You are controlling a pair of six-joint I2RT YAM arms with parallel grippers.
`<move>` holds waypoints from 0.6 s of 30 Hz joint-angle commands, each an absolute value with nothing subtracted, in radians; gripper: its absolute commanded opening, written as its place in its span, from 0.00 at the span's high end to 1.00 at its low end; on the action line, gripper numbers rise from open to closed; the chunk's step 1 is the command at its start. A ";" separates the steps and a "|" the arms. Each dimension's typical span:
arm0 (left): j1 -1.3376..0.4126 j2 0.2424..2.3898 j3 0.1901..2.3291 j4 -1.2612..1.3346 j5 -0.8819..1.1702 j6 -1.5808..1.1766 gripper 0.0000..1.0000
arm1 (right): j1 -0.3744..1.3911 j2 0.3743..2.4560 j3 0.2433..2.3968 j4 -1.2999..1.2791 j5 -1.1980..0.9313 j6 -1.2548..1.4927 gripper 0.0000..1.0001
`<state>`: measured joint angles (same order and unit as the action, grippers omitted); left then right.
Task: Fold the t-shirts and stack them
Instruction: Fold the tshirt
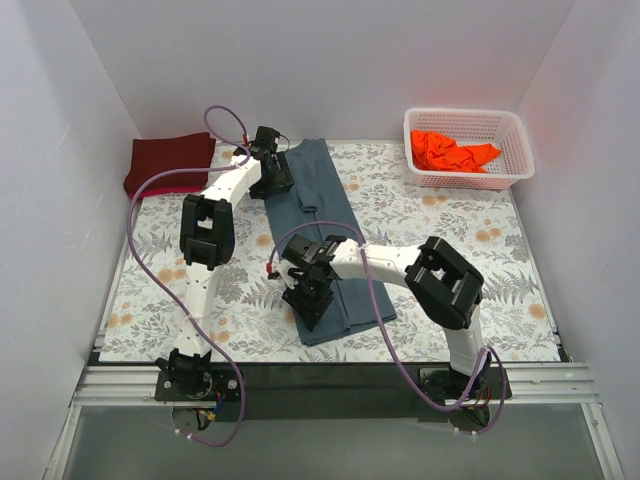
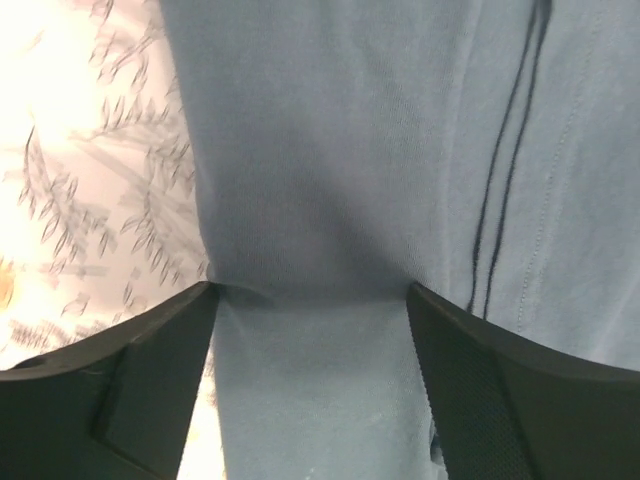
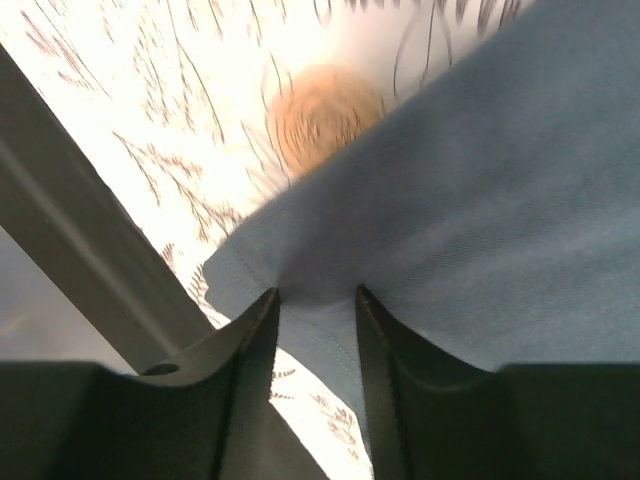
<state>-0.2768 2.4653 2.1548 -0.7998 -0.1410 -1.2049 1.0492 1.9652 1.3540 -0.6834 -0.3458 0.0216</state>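
Right claw point(image 3: 317, 295) is parted narrowly over the near left corner of the slate blue-grey cotton t-shirt point(image 1: 318, 195), and the hem puckers toward its tips in the wrist view. The left claw point(image 2: 310, 300) stands released, jaws wide apart and straddling the same shirt's left edge at its far end, with cloth between them but, as far as I can judge, not squeezed. That shirt lies as a long narrow strip down the middle of the floral-patterned counter point(image 1: 450, 260), already folded lengthwise, so the step in hand looks like bringing one end over the other. The main risk is an uneven pick. Were only one end truly pinched, a lift would drag the strip askew or let the inner layers slide out and open the fold. A thin bite at the corner could also slip free, and a left claw closing off the edge would catch only the top layer. Both arms reach forward with wrists bent down, the right forearm crossing low over the shirt's near half and the left stretched to its far end, claws pointing at the cloth. Beyond the shirt's far left corner sits a dark maroon cotton t-shirt point(image 1: 170, 162), folded flat. Off to the shirt's far right, a bright orange cotton t-shirt point(image 1: 452, 152) lies crumpled inside a white plastic lattice basket point(image 1: 470, 182).
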 commanded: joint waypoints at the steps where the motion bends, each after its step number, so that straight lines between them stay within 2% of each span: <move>1: -0.272 2.525 2.151 -0.698 -0.107 -1.180 0.22 | 1.057 1.985 1.428 -0.670 -0.374 0.003 0.55; 7: -0.272 2.432 2.126 -0.667 -0.136 -1.137 0.09 | 1.008 1.846 1.402 -0.724 -0.264 0.034 0.48; 12: -0.272 2.280 2.088 -0.686 -0.140 -1.175 0.08 | 0.813 1.634 1.241 -0.730 -0.244 0.098 0.47; 18: -0.281 2.085 1.958 -0.876 -0.222 -1.307 0.08 | 0.617 1.484 1.077 -0.729 -0.184 0.164 0.44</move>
